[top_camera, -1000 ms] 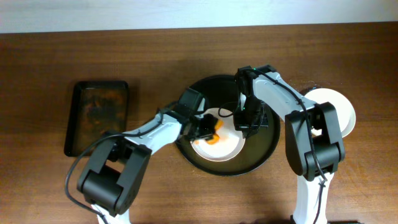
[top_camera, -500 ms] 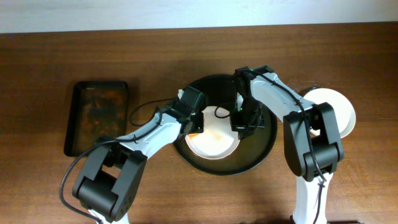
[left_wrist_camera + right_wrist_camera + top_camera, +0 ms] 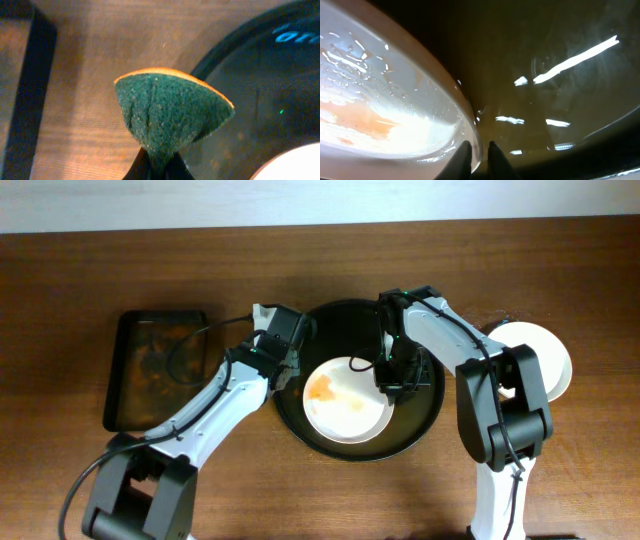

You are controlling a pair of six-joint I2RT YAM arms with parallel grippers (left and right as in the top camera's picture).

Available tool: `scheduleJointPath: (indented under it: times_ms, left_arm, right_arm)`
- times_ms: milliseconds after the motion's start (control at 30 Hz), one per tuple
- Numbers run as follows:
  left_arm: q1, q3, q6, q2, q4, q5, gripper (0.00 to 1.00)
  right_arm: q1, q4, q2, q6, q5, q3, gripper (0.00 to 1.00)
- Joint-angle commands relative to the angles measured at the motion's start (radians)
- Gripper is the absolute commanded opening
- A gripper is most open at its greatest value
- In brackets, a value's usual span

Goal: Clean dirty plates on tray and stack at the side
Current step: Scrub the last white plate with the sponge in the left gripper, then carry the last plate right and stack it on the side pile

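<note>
Sauce streaks the dirty plate in the tray, its rim clenched in your right hand, while your left hand grips the sponge just off the tray, so wiping it and stacking it with the white plate set aside remain.

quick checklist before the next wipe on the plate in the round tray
1. Sponge secure in the left gripper: ok, pinched at its narrow end.
2. Right gripper steadying the plate: ok, its fingers straddle the rim.
3. Plate seated inside the round tray: ok.
4. Plate clean: not ok, an orange sauce smear shows on its left part.
5. Sponge over the smear: not ok, it hangs over the table beside the tray's left rim.
6. Stacking spot on the right: cannot tell, a second plate lies there, partly hidden by the right arm.
</note>
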Motion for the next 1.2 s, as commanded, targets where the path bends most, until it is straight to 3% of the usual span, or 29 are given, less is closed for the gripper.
scheduleJointPath:
  times_ms: [0, 67, 233, 300, 333, 467, 600, 800, 1167]
  left_arm:
    - [-0.002, 0.006, -0.018, -0.069, -0.078, 0.037, 0.0]
    - [0.0, 0.006, -0.018, -0.106, -0.132, 0.077, 0.0]
    - [0.002, 0.006, -0.017, -0.129, -0.166, 0.077, 0.0]
    - [0.002, 0.006, -0.017, -0.129, -0.166, 0.08, 0.0]
    - [0.002, 0.006, -0.018, -0.129, -0.166, 0.08, 0.0]
    - [0.002, 0.006, -0.017, -0.129, -0.166, 0.088, 0.0]
    - [0.002, 0.006, -0.017, -0.129, -0.166, 0.087, 0.0]
    - [0.002, 0.006, -0.017, -0.129, -0.165, 0.086, 0.0]
    - [0.002, 0.006, -0.017, -0.129, -0.164, 0.086, 0.0]
  right_arm:
    - [-0.005, 0.003, 0.017, -0.002, 0.029, -0.006, 0.22]
    - [-0.005, 0.014, 0.017, -0.002, 0.029, -0.006, 0.27]
    - [-0.005, 0.069, 0.018, 0.002, 0.028, -0.051, 0.28]
    - [-0.005, 0.121, 0.018, 0.002, 0.027, -0.116, 0.16]
    - [-0.005, 0.135, 0.018, 0.002, 0.027, -0.127, 0.04]
    - [-0.014, 0.107, -0.019, 0.002, 0.055, -0.072, 0.04]
    - [-0.003, 0.053, -0.19, 0.002, 0.297, 0.032, 0.04]
    - [0.096, 0.02, -0.369, 0.002, 0.615, 0.034, 0.04]
    - [0.355, -0.068, -0.375, 0.134, 1.105, 0.034, 0.04]
